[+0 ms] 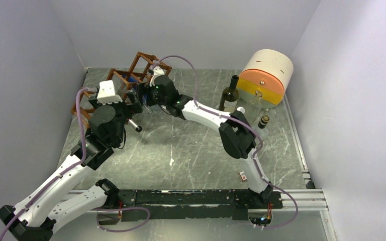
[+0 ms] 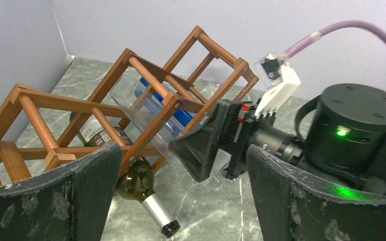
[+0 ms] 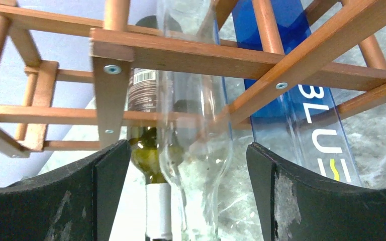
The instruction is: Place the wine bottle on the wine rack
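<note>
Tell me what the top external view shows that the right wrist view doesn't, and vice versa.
Only top external: an upright dark bottle and a cream-and-orange drum far right. Only right wrist: lettering on the blue-labelled bottle, a barcode label on the green bottle. Both: the wine rack and that green bottle's silver-capped neck.

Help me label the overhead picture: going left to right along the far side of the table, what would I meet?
wine rack → upright dark bottle → cream and orange drum. The small bottle in front of the drum is left out because it overlaps the drum.
</note>
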`<state>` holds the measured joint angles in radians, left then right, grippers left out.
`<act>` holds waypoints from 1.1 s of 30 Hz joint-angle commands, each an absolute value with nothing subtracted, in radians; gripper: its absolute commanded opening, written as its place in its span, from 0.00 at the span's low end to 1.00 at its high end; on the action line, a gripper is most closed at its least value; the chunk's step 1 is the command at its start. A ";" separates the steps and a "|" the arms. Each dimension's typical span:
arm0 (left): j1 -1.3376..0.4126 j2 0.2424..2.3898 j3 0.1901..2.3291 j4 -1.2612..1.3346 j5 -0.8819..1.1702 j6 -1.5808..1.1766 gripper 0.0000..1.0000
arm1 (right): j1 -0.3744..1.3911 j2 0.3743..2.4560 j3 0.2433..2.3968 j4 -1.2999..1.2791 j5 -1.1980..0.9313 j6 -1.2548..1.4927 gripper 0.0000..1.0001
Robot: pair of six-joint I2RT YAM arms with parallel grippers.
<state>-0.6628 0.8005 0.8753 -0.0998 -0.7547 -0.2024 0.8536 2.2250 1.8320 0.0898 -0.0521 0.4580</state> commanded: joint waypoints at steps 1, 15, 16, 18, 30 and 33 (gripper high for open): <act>-0.658 0.796 0.906 -0.118 -0.746 -0.207 0.97 | 0.849 2.133 1.764 0.128 -0.062 0.442 0.87; -0.657 0.801 0.903 -0.113 -0.727 -0.205 0.97 | 0.851 2.056 1.640 -0.011 -0.150 0.386 0.62; -0.657 0.801 0.904 -0.113 -0.728 -0.204 0.97 | 0.852 2.065 1.649 -0.015 -0.153 0.385 0.58; -0.657 0.804 0.904 -0.116 -0.729 -0.206 0.97 | 0.853 2.082 1.670 -0.021 -0.161 0.382 0.50; -0.658 0.808 0.904 -0.115 -0.729 -0.206 0.97 | 0.851 2.138 1.752 -0.004 -0.145 0.372 0.36; -0.657 0.810 0.904 -0.116 -0.728 -0.204 0.97 | 0.851 2.120 1.737 0.000 -0.138 0.378 0.48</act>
<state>-0.6624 0.8070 0.8757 -0.1104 -0.7391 -0.2024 0.8509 2.1254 1.7168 -0.0204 -0.1425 0.3824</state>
